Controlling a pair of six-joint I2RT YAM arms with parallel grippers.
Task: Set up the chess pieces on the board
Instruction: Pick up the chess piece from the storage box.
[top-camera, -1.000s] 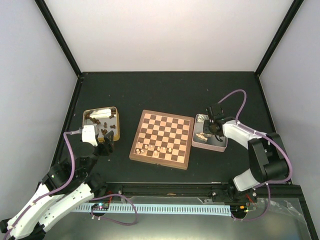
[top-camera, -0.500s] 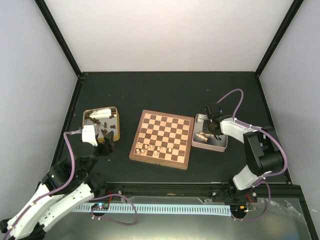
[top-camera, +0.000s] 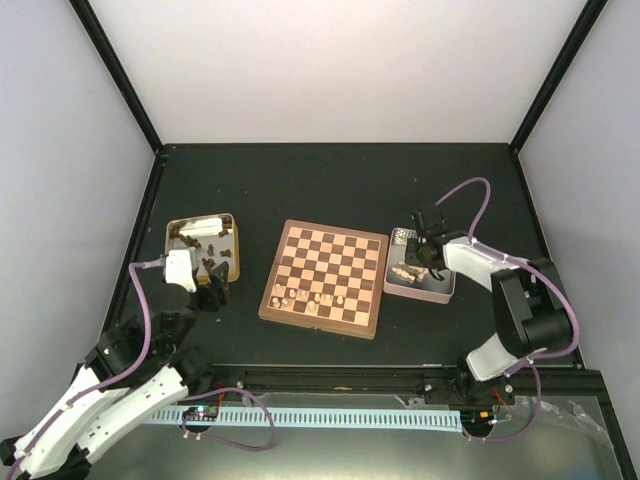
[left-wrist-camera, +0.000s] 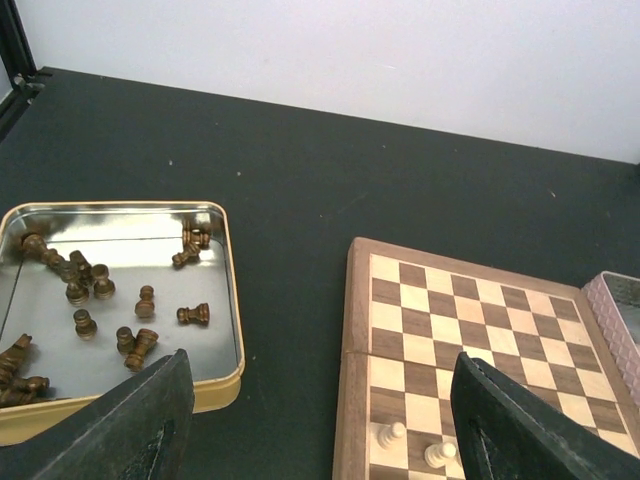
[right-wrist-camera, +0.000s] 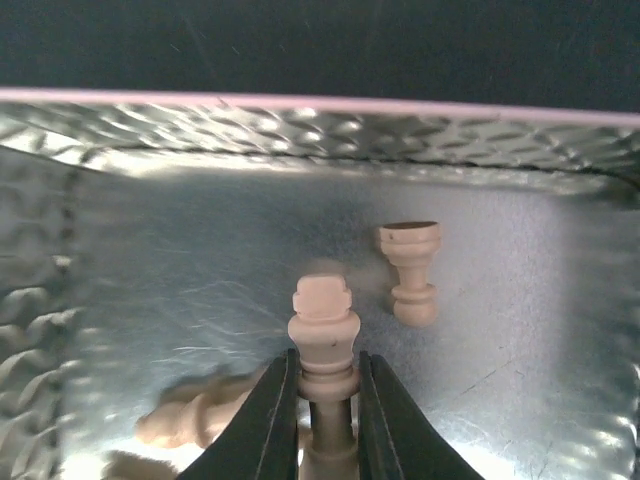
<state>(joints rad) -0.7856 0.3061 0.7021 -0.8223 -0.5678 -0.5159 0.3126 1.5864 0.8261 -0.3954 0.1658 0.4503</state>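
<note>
The chessboard (top-camera: 325, 277) lies mid-table with several pale pieces (top-camera: 310, 297) on its near rows; two of them show in the left wrist view (left-wrist-camera: 392, 434). My right gripper (top-camera: 422, 256) is inside the pink-rimmed tin (top-camera: 441, 291), shut on a pale beige chess piece (right-wrist-camera: 323, 330) at its neck. Other pale pieces lie on the tin floor, one to the right (right-wrist-camera: 411, 270) and one to the left (right-wrist-camera: 195, 420). My left gripper (top-camera: 212, 291) is open and empty, above the table between the gold tin (left-wrist-camera: 222, 385) of dark pieces (left-wrist-camera: 140, 340) and the board (left-wrist-camera: 480, 330).
The gold tin (top-camera: 232, 270) stands left of the board, the pink-rimmed tin right of it. The tin's embossed metal wall (right-wrist-camera: 300, 130) rises just behind the held piece. Black frame posts stand at the far corners.
The right gripper has shifted slightly within the pink-rimmed tin. The left arm has not moved.
</note>
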